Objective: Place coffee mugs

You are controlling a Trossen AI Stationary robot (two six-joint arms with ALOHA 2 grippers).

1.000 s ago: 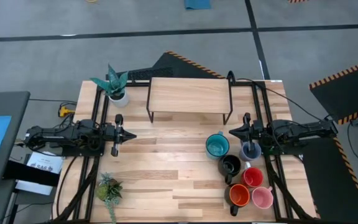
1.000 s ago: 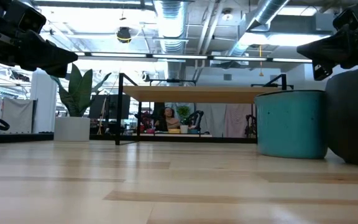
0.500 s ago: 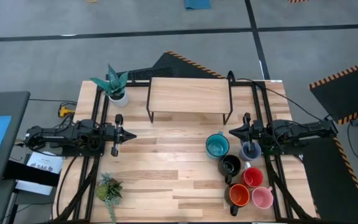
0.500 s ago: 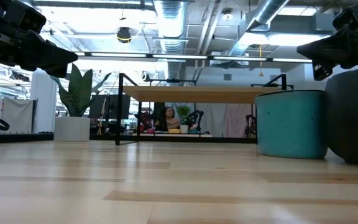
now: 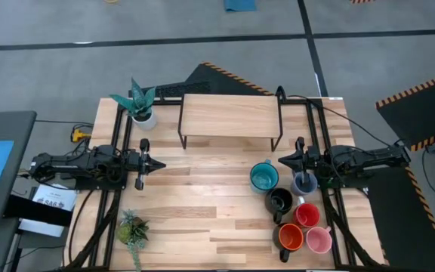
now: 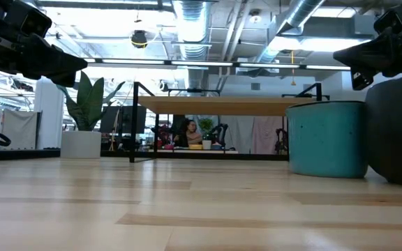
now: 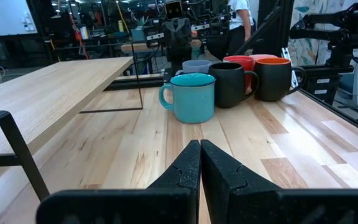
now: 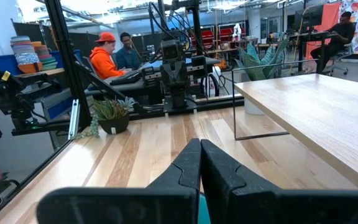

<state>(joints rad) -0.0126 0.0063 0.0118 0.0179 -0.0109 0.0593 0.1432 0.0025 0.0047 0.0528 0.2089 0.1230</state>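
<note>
Six mugs stand upright in a cluster on the table's right half: teal, pale grey-blue, black, red, dark with orange inside and pink. The left wrist view shows the teal mug in front, the black mug and the orange-lined mug behind. My left gripper hovers shut over the table's left side, far from the mugs. My right gripper is shut, just above and beyond the teal and grey-blue mugs, touching nothing.
A wooden shelf on a black metal frame stands at the far middle of the table. A white pot with a plant sits at the far left, a small succulent at the near left. Bare wood lies between the arms. People sit in the room beyond.
</note>
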